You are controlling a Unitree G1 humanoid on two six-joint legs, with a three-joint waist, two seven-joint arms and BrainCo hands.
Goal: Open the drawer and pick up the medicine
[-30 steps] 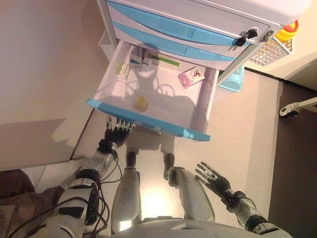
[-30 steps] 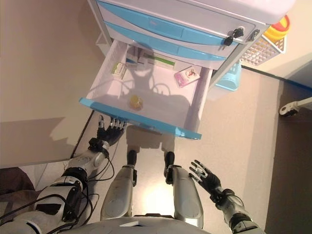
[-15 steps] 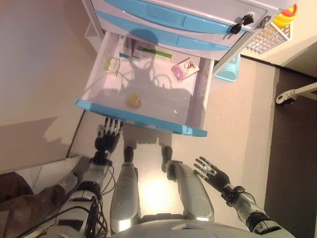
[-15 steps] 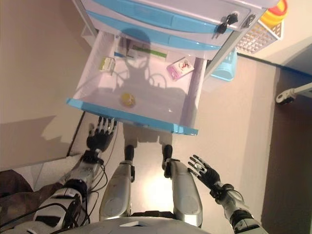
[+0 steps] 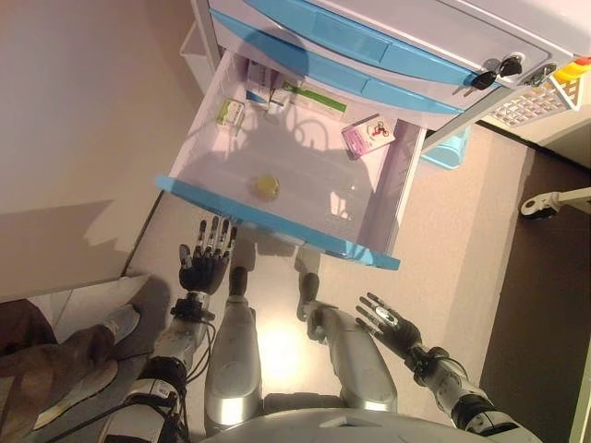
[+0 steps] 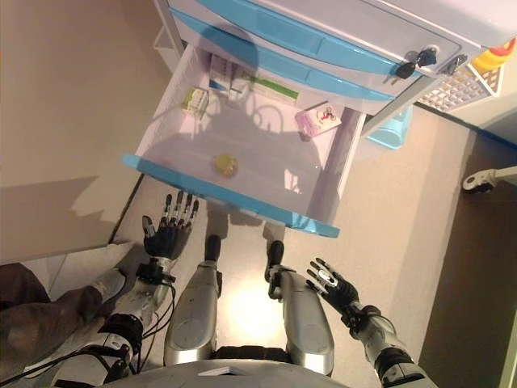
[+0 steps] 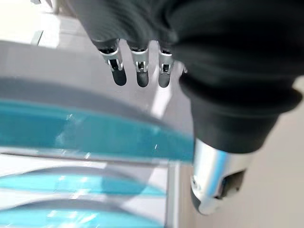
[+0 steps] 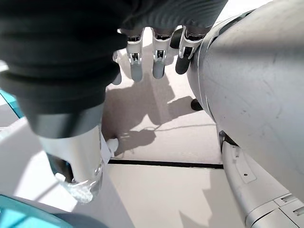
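The left hand (image 5: 205, 265) hangs with its fingers straight and spread, holding nothing, just below and outside the blue front (image 5: 277, 221) of the drawer (image 5: 305, 175), which stands pulled well out of the cabinet (image 5: 388, 46). Its fingertips point up toward that front without touching it. The right hand (image 5: 388, 325) is lower and further right, near the robot's own thigh, fingers likewise splayed and empty.

From the left hand, the nearest medicine is the small yellowish round bottle (image 5: 266, 185), which lies just past the blue front, inside the drawer, a little to the right of the line the fingers point along. The left hand is clearly nearer to it than the right, so I judge the coming reach belongs to the left: up over the front edge, then down into the tray. The bottle looks round from above (no clear long axis, and I cannot tell whether it stands or lies).

Further back sit a small green-and-white box (image 5: 229, 112) by the left wall, a long green-striped box (image 5: 312, 97) lying across the rear wall, and a pink packet (image 5: 368, 137), tilted, by the right wall.
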